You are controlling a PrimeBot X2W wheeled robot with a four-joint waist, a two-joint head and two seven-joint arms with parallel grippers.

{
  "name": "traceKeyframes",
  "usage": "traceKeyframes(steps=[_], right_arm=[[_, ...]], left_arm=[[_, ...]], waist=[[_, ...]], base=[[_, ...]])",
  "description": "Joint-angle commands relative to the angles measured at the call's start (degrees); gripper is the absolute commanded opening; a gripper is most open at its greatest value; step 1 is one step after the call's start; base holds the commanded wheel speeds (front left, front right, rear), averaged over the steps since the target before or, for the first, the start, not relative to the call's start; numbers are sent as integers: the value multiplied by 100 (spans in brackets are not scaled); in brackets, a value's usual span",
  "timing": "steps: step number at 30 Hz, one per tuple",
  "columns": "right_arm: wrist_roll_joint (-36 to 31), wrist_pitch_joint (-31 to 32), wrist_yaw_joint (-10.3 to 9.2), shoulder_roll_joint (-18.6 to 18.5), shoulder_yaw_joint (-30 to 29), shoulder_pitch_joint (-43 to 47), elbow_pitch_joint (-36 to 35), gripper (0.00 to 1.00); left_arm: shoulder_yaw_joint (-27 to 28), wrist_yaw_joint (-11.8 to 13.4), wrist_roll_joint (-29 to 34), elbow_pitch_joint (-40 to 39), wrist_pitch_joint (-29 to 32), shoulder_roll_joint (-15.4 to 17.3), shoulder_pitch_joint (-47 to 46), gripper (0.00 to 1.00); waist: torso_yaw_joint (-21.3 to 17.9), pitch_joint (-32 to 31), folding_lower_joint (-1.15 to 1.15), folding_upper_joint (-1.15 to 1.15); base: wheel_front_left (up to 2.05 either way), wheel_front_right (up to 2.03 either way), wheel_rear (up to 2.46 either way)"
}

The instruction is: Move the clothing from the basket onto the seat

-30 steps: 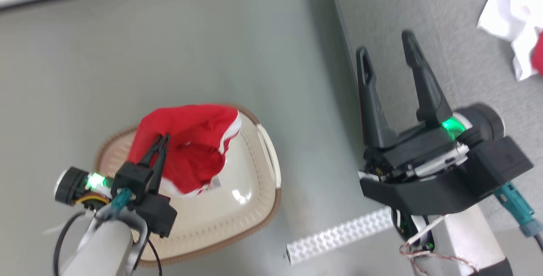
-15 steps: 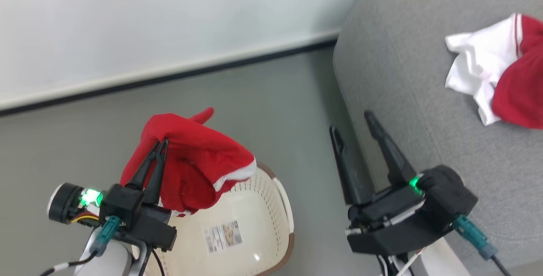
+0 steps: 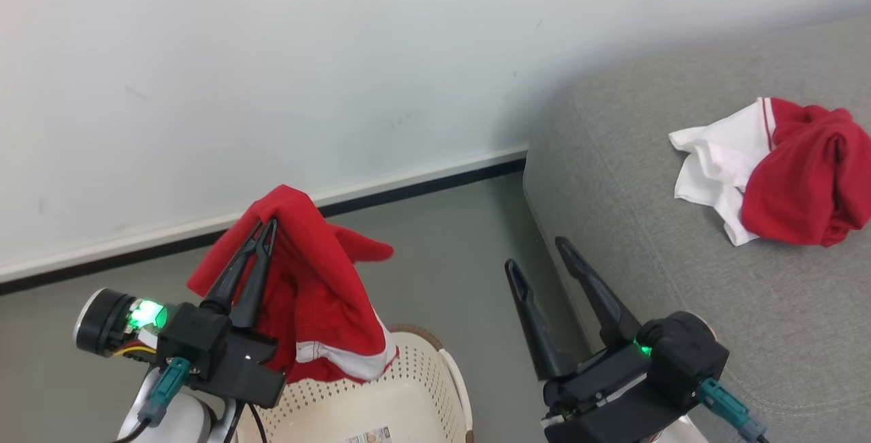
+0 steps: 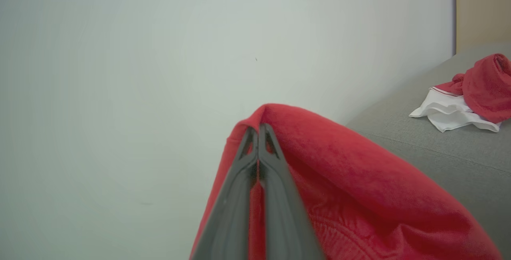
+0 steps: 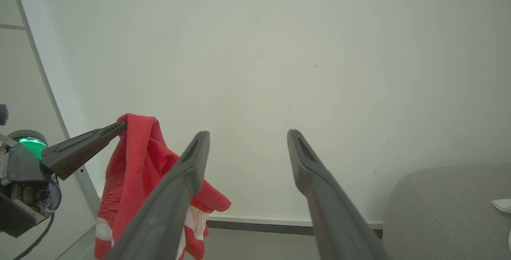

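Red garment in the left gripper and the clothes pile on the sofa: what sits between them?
Head view: grey floor, the open right gripper, then bare sofa.

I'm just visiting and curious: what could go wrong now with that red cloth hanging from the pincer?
The left pincer pinches only a fold of the garment, so it might slip onto the floor. The open right pincer stands between it and the sofa; the dangling garment could catch there.
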Motion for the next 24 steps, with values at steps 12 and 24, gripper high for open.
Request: traceKeyframes(steps=[12,24], right_arm=[[249,-4,-2,40,655,10,-16,100],[395,-4,-2,188,1089,-203,558,100]], left_arm=[[-224,-199,132,137,-33,-336,-324,0],[-707,-423,271,538,-33,-816,-817,0]], waist=[[-186,-319,1,1],[-279,-329,1,1]], base=[[0,0,0],[0,0,0]])
